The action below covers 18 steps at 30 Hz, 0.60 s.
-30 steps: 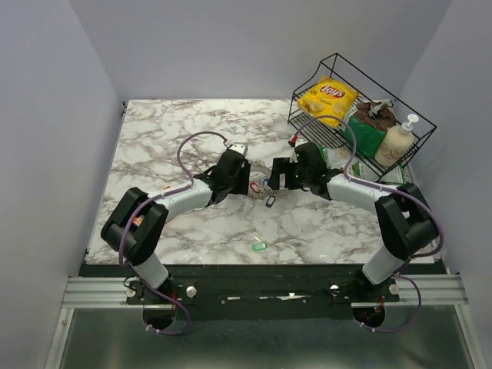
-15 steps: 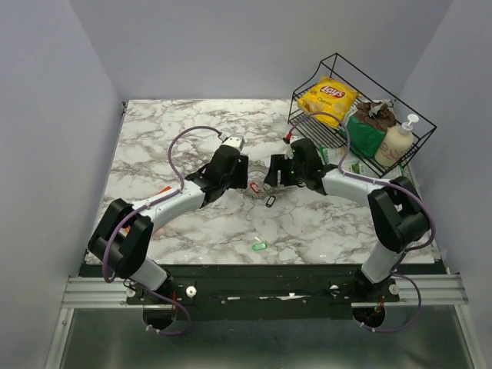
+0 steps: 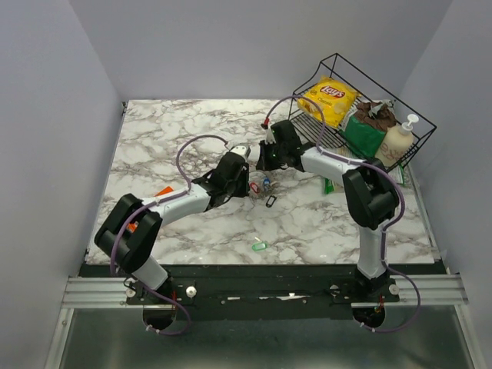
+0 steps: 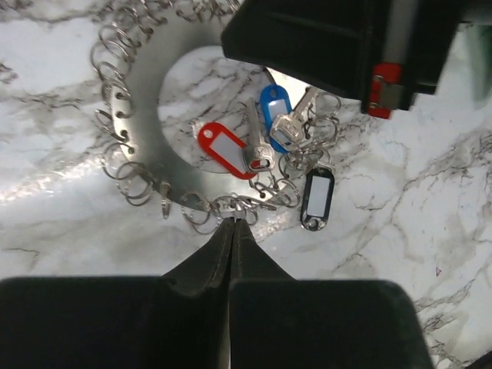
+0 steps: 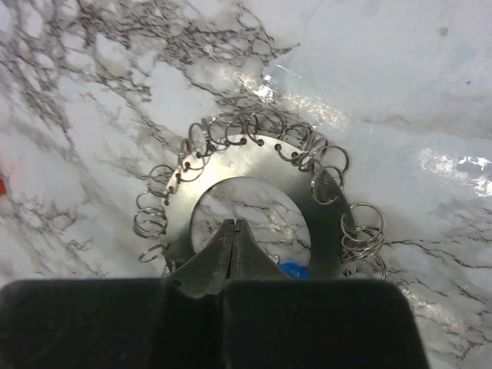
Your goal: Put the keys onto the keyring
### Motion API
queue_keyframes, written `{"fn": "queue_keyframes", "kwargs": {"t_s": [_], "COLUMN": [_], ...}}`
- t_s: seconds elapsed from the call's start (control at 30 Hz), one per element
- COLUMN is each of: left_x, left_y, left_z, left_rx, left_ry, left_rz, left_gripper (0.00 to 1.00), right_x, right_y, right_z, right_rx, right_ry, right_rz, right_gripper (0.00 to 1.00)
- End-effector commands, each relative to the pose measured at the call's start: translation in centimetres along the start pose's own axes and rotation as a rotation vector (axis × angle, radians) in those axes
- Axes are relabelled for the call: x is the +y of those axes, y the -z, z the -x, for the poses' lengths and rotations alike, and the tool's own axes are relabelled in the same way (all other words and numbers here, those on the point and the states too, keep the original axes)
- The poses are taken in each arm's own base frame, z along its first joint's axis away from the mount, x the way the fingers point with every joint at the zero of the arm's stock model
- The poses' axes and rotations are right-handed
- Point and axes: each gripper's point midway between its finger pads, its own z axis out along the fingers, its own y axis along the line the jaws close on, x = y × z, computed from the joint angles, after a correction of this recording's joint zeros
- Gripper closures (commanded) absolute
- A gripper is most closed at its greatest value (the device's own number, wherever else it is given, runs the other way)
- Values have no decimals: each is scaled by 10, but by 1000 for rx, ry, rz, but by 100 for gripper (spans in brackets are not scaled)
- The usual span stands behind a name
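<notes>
The keyring (image 4: 138, 115) is a flat silvery metal ring with many small wire loops round its rim, lying on the marble. Beside its inner edge lie keys with a red tag (image 4: 223, 150), a blue tag (image 4: 274, 104) and a black tag (image 4: 317, 198). A green-tagged key (image 3: 259, 245) lies alone near the front edge. My left gripper (image 4: 233, 221) is shut, its tips empty above the keyring's near rim. My right gripper (image 5: 237, 223) is shut with nothing in it, its tips over the hole of the keyring (image 5: 254, 157).
A black wire basket (image 3: 415, 115) at the back right holds a yellow chips bag (image 3: 329, 98), a green pack (image 3: 367, 134) and a soap bottle (image 3: 397, 142). A small orange piece (image 3: 164, 191) lies left of the left arm. The right gripper's body (image 4: 346, 46) hangs just above the keys.
Both grippers have gone from open to shut. The right gripper moved back and left over the keyring; the left gripper came in over the keyring's rim.
</notes>
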Motion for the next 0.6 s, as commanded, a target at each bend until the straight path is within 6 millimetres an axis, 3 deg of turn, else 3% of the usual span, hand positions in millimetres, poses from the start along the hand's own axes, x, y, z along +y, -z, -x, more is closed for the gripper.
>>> {"fn": "queue_keyframes", "kwargs": {"t_s": [0.0,0.17,0.3,0.57], "left_x": [-27,-46,-50,-32], "left_y": [-15,-29,-38,-46], "left_z": [-23,-43,-51,-67], "left_rx": [57,109,132,168], "left_ry": [19,0,1,-20], "left_rz": [-74,-92,-91,-8], "left_gripper": [100,100,100,100], "right_x": [-14,-29,-38,-31], "right_y": [-9,-8,-7,-6], "right_z": [-38,-49,-63,-89], "right_rx": [163,193,232,317], "right_ry": [15,31,38,14], "right_rz": [-56,-127,-160,-100], "right_gripper": [99,99,99,99]}}
